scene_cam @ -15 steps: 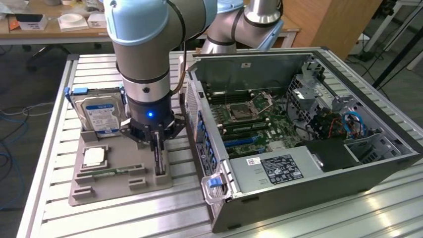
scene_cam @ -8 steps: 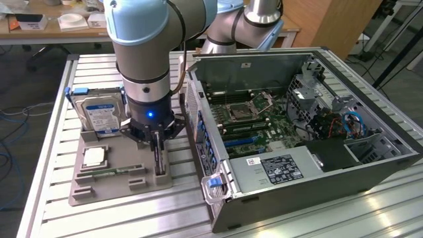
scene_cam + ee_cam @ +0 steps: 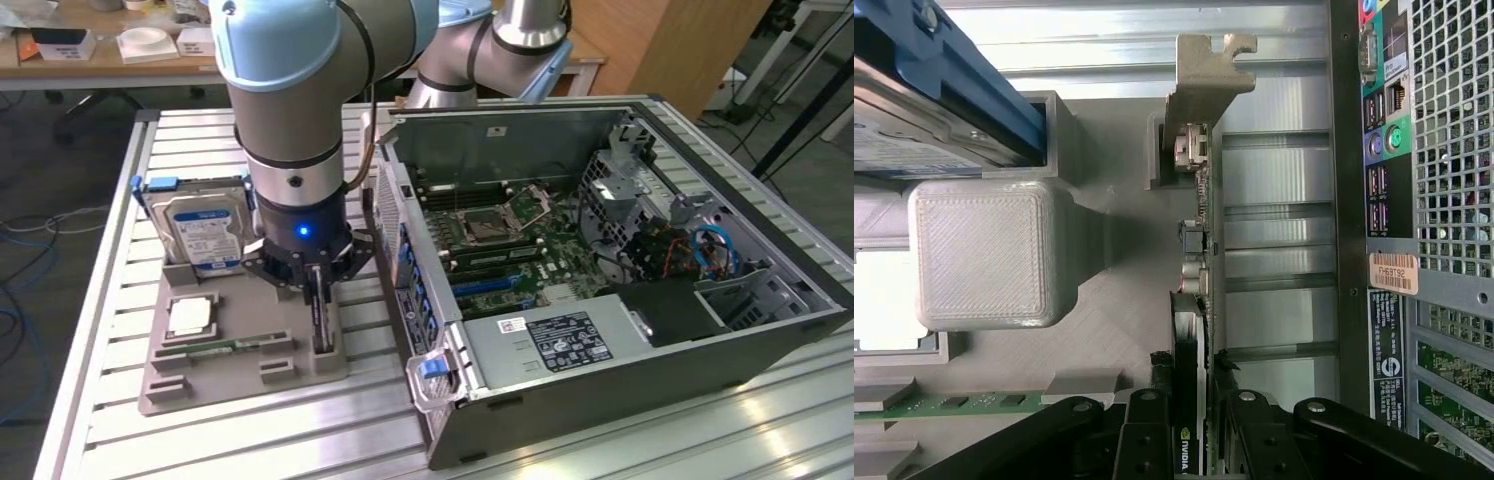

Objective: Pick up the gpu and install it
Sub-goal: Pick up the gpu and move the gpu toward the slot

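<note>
Flanking gpu (image 3: pixel 322 325): hard drive (image 3: pixel 200 232), case (image 3: pixel 534 140)

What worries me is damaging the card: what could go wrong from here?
The gripper grips the gpu by its thin top edge, so it may tilt or slip. Its metal bracket sits in the grey holder and could snag on lifting. The computer case stands close beside, so a swing might strike it.

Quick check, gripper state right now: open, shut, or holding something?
Gripper: jaws closed on the thin green-and-black gpu card with a silver metal end bracket, which stands on edge in the grey plastic holder tray.
</note>
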You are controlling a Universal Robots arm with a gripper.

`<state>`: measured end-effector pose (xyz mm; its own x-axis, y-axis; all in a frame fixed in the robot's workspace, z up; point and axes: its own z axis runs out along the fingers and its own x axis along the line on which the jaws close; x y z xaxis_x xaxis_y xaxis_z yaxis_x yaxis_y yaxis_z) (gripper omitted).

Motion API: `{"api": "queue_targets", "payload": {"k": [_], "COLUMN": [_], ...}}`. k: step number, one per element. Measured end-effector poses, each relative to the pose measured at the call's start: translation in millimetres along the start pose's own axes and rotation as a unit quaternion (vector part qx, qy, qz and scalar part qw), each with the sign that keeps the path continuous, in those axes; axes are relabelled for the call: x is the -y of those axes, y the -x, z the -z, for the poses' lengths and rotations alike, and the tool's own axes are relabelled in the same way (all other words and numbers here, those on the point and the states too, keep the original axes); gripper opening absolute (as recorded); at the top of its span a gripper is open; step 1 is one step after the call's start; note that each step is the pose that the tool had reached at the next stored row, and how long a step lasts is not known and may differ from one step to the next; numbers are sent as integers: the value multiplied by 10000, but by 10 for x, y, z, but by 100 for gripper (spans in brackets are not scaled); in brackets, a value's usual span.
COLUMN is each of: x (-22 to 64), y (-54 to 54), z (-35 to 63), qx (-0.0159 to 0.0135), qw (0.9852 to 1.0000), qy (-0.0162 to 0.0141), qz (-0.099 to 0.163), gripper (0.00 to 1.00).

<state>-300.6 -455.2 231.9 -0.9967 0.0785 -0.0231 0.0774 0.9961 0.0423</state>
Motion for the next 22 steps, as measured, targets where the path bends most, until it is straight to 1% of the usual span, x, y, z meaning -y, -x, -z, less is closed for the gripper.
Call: {"api": "queue_targets", "payload": {"k": [2,4,6,9,12,22], "x": [0,-1,-3,-7,-12,-31], "y": [0,1,2,4,7,17], "z": [1,23,72,171,286,742], "qx": [1,0,0,0,1,0], "qw": [10000,10000,10000,10000,10000,10000], "qy": [0,1,0,0,0,0], "qz": [0,0,0,0,0,0], "gripper": [26,26,26,26,26,26]}}
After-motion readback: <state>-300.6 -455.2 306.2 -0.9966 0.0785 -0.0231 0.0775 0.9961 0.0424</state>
